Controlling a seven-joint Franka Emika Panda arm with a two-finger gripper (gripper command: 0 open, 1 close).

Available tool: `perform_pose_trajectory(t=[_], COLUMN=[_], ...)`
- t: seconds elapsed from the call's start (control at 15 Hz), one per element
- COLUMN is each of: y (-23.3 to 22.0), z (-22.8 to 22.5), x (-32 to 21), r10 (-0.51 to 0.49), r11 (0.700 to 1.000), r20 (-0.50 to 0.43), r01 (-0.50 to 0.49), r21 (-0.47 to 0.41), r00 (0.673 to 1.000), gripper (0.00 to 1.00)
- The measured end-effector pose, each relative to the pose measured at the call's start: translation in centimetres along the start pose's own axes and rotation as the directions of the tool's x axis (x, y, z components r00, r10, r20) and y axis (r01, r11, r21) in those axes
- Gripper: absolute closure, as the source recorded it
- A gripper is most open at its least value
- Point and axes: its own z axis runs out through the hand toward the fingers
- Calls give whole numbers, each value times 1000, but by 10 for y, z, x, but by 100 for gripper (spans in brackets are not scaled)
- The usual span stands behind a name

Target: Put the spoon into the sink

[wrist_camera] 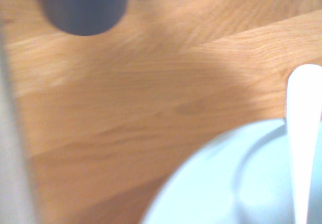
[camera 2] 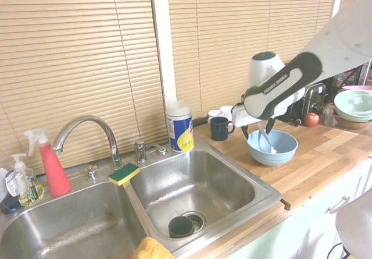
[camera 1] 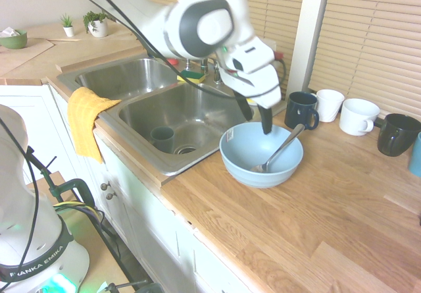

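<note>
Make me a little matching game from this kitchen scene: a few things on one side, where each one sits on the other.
Things:
1. spoon
2. sponge
3. yellow cloth
4. dark cup

Places:
A. draped over the sink's front edge
B. leaning in the blue bowl
C. standing in a basin beside the drain
D. on the divider below the faucet

Pairs: 1-B, 2-D, 3-A, 4-C

White glossy arm (camera 1: 197, 23) of rounded plastic segments, dark grey oval cap and band at the wrist joint. Dark grey strip with white lettering along the arm in the second exterior view. White blocky two-finger gripper (camera 1: 255, 118), slim black fingers (camera 1: 265, 120). Base collar prints "FRANKA EMIKA"; black cable runs along the arm.
</note>
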Motion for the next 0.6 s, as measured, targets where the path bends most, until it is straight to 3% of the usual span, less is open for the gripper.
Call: perform_pose_trajectory(t=[0.07,0.13,0.6], y=[-2,-4,1], z=[5,7,21], x=[4,7,10], r10=[8,17,33], r11=[1000,1000,996], r20=[-21,-42,-61], r01=[-9,-18,-38], r21=[-14,-23,-84], r00=[1000,999,998], gripper=[0,100,100])
